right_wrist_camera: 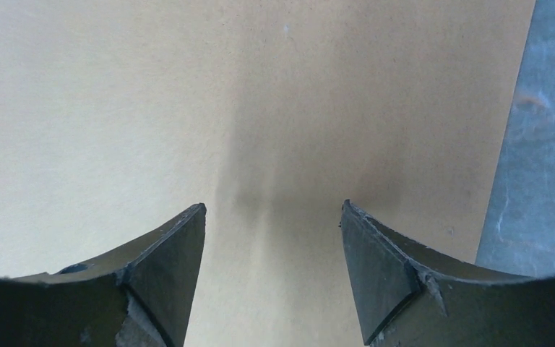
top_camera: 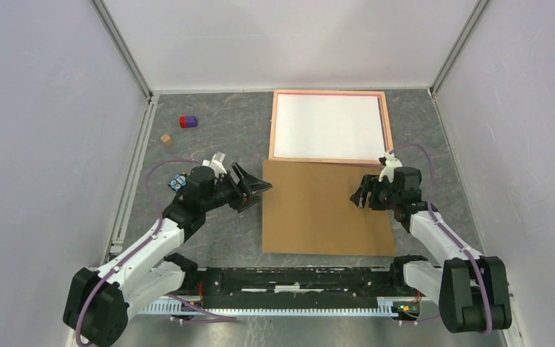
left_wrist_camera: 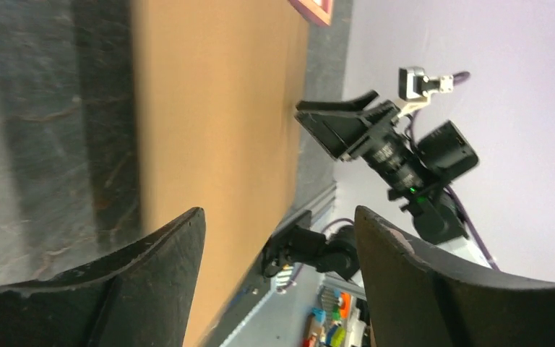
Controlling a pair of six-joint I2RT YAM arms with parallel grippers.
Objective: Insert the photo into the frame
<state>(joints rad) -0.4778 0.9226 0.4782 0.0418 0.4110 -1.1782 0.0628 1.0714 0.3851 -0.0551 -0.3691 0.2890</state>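
The salmon-pink frame (top_camera: 330, 93) lies flat at the back of the table. The photo (top_camera: 329, 126) lies inside it, plain white side up. A brown backing board (top_camera: 318, 210) rests on the table just in front of the frame, touching its near edge. My left gripper (top_camera: 254, 184) hovers at the board's left edge, turned sideways, open and empty (left_wrist_camera: 280, 211). Over the board's right part my right gripper (top_camera: 358, 194) points down, open, nothing between its fingers (right_wrist_camera: 273, 206). The left wrist view shows the board (left_wrist_camera: 217, 108), a frame corner (left_wrist_camera: 316, 10) and the right gripper (left_wrist_camera: 332, 119).
A purple and red block (top_camera: 188, 121) and a small tan cube (top_camera: 166, 139) lie at the back left. Pale walls close in the grey table (right_wrist_camera: 542, 144) on three sides. A black rail (top_camera: 296, 278) runs along the near edge between the arm bases.
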